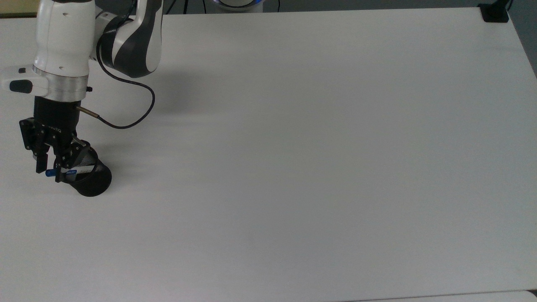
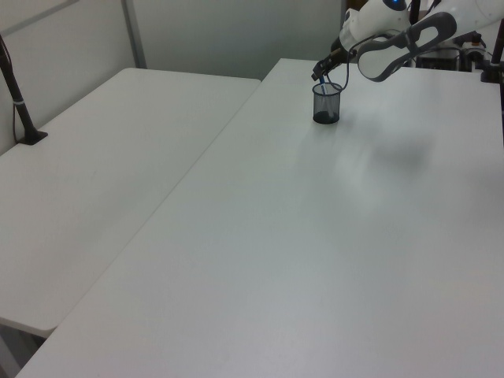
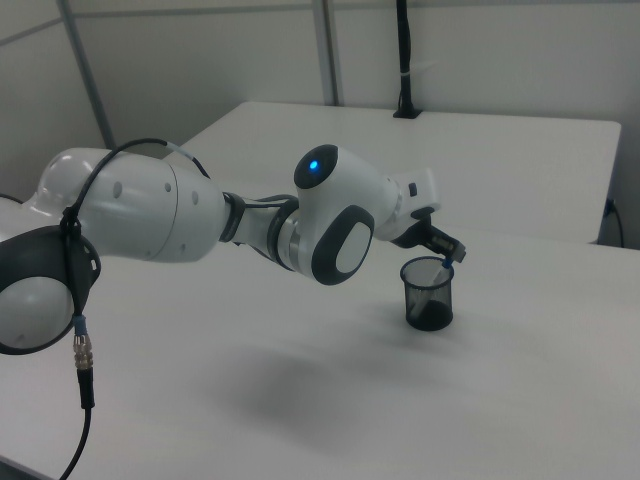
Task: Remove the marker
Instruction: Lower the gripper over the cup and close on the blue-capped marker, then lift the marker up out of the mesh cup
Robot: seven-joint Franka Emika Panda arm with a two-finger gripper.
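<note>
My claw (image 1: pixel 51 171) closing around the marker's (image 1: pixel 63 172) blue cap, marker in black mesh cup (image 1: pixel 90 182), left edge of top view

Dark mesh cup (image 2: pixel 327 103) on white table (image 2: pixel 315 236), gripper (image 2: pixel 319 74) seemingly at its rim.

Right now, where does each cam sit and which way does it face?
Top view: high above the table, looking down; arm enters from the top view's upper left, hand at the marker in the cup.
Left view: low at the near end of two tables, looking along them to the far cup; forearm shows in the left view's upper right.
Right view: close beside the arm, looking across it to the cup; elbow and wrist in front.
All three share cup, marker and hand.
</note>
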